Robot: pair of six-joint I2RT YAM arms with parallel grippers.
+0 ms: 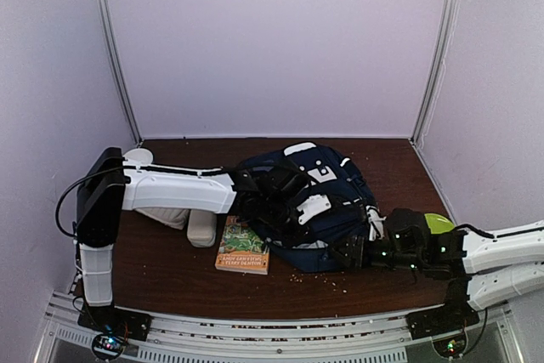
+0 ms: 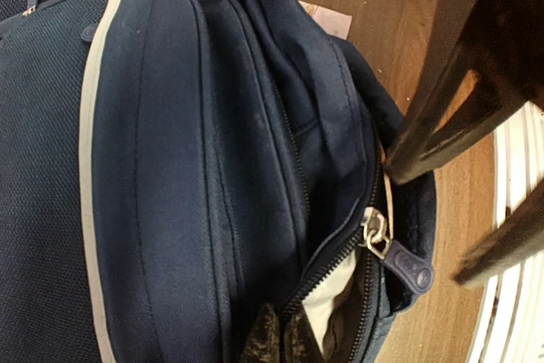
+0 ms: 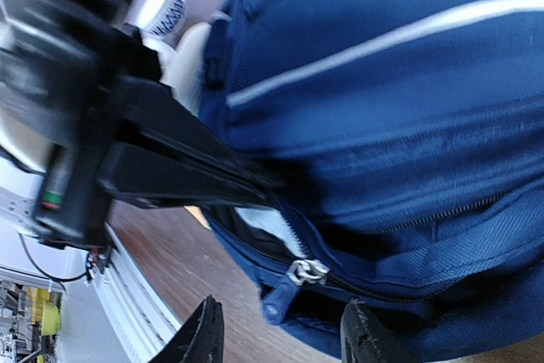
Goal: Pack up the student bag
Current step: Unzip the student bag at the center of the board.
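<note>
The student bag (image 1: 319, 210), navy with white stripe trim, lies in the middle of the table. Its zip is partly open, showing light lining (image 2: 327, 303). My left gripper (image 2: 285, 339) is shut on the bag's fabric edge beside the zip teeth and reaches in from the left (image 1: 280, 203). It shows as a dark closed pair in the right wrist view (image 3: 268, 180). The metal slider (image 3: 306, 272) and blue pull tab (image 3: 279, 302) hang at the bag's near right corner. My right gripper (image 3: 280, 342) is open and empty, with the tab just ahead between its fingers (image 2: 438, 112).
A book (image 1: 243, 246) lies flat left of the bag. A pale grey pouch (image 1: 201, 229) and a white cup (image 1: 138, 157) sit under and behind the left arm. A green object (image 1: 439, 223) lies by the right arm. Crumbs dot the front of the table.
</note>
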